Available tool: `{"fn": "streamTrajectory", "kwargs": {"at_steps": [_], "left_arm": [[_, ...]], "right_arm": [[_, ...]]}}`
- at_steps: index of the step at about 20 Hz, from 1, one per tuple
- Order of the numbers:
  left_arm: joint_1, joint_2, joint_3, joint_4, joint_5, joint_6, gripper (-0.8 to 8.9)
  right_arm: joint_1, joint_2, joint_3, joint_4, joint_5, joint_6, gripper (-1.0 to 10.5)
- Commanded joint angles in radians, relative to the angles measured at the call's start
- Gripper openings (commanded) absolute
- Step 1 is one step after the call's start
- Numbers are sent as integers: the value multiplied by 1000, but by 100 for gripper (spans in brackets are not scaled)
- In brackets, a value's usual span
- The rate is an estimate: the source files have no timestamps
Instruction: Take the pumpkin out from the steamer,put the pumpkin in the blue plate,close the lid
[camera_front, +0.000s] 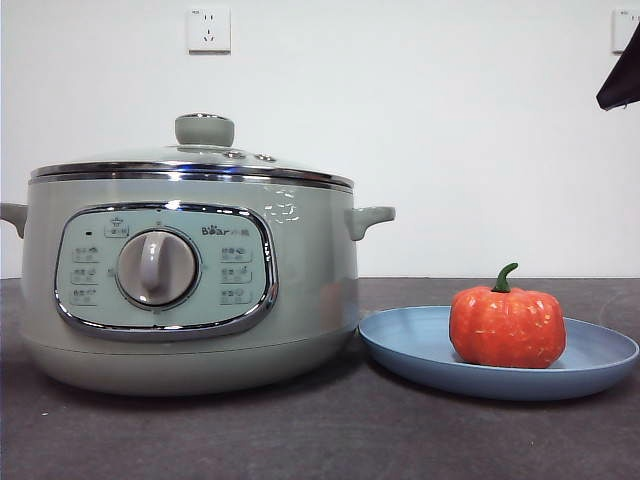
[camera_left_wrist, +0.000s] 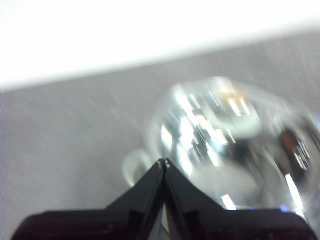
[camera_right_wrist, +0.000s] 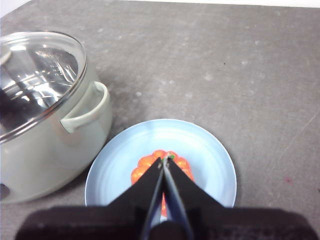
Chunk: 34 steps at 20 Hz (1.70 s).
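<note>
The orange-red pumpkin (camera_front: 507, 326) with a green stem sits upright in the blue plate (camera_front: 420, 350), to the right of the steamer (camera_front: 190, 290). The glass lid (camera_front: 200, 160) with its pale green knob rests on the steamer. My right gripper (camera_right_wrist: 164, 161) is shut and empty, high above the pumpkin (camera_right_wrist: 145, 170) and plate (camera_right_wrist: 210, 165); it shows as a black tip at the front view's top right (camera_front: 622, 82). My left gripper (camera_left_wrist: 164, 162) is shut and empty above the lid (camera_left_wrist: 225, 145), which is blurred in that view.
The steamer and plate stand on a dark grey table (camera_front: 320, 440) in front of a white wall with sockets (camera_front: 208, 30). The steamer's side handle (camera_right_wrist: 90, 107) lies close to the plate's rim.
</note>
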<state>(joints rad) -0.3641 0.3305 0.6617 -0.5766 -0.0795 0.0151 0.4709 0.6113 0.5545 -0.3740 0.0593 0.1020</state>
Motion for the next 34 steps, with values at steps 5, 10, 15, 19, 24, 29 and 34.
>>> {"fn": "streamTrajectory", "kwargs": {"at_steps": [5,10,15,19,24,29,34], "left_arm": [[348,-224,-324,251,81,35,-2],[388,-251,-565,375,85,33,-2],[388,-265,-644,367,87,-24,-2],[392,-329,-646,377,84,-64,-2],[392,-325,-646,361,84,-64,-2],[392,-325,-646,359,84,-64,-2],[392,-325,-646,359,84,-64,-2]], "right_arm": [[1,-1,-2,-21,0,13,1],[1,-1,-2,-24,0,13,1],[1,-1,-2,-25,0,13,1],[0,-1,-2,-24,0,13,1],[1,-1,-2,-40,0,13,1],[1,-1,-2,-48,0,13,1],[1,-1,-2,-51,0,12,1]]}}
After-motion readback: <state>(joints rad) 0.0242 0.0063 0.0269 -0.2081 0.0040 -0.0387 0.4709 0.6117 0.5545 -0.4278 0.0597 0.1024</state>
